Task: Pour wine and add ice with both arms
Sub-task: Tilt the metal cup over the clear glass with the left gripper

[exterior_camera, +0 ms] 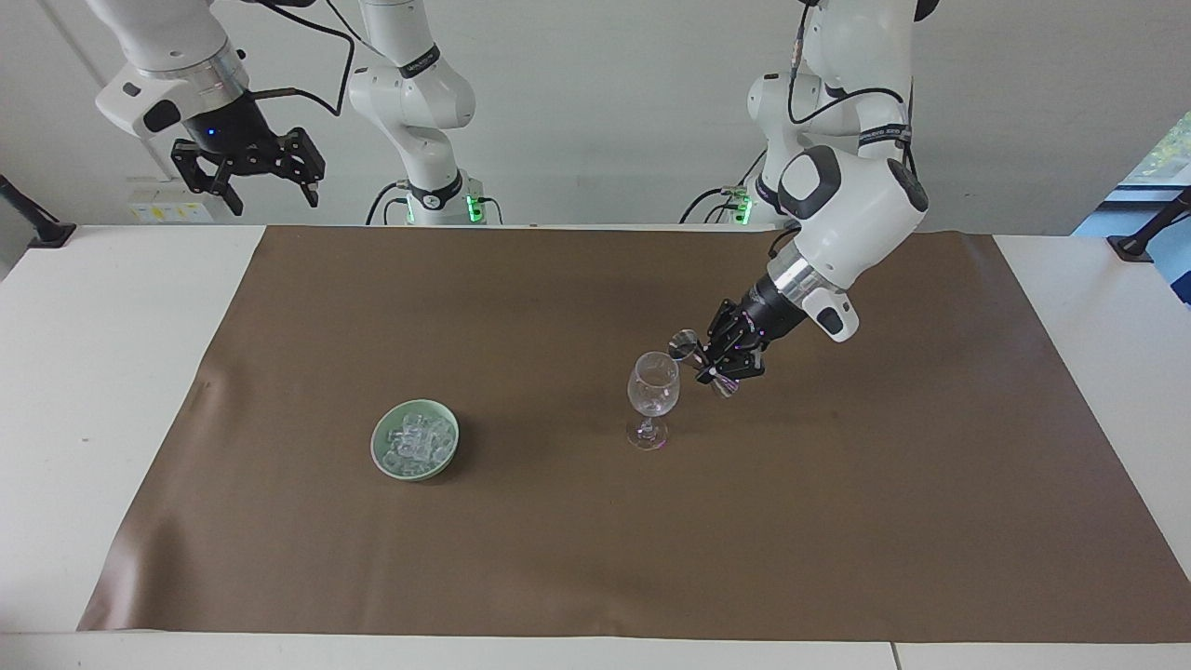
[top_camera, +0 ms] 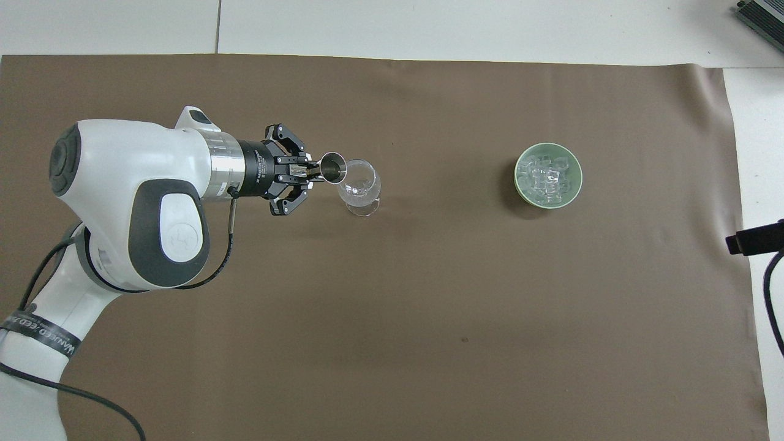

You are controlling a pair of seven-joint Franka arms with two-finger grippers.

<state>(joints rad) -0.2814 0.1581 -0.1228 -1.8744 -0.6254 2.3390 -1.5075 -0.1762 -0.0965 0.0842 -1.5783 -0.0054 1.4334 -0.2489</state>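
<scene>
Surface: brown mat point(exterior_camera: 558, 558) on your white table point(exterior_camera: 84, 372).
Left gripper point(exterior_camera: 715, 368): clamped on a small metal cup point(top_camera: 333, 168), tipped at the wine glass point(exterior_camera: 652, 398) rim.
Right gripper point(exterior_camera: 270, 191): fingers wide, empty — waiting, raised off the mat's corner.
Ice point(top_camera: 547, 179): in the green bowl point(exterior_camera: 381, 451) — well apart from your glass, toward the right arm's end.

A brown paper sheet point(exterior_camera: 558, 540) covers most of the white table point(exterior_camera: 84, 391), its long edges running the table's length. Black clamp mounts point(exterior_camera: 1144, 233) sit at both ends of the table, at the edge nearest the robots. A grey device's corner point(top_camera: 762, 15) shows at the table's farthest edge, toward the right arm's end
</scene>
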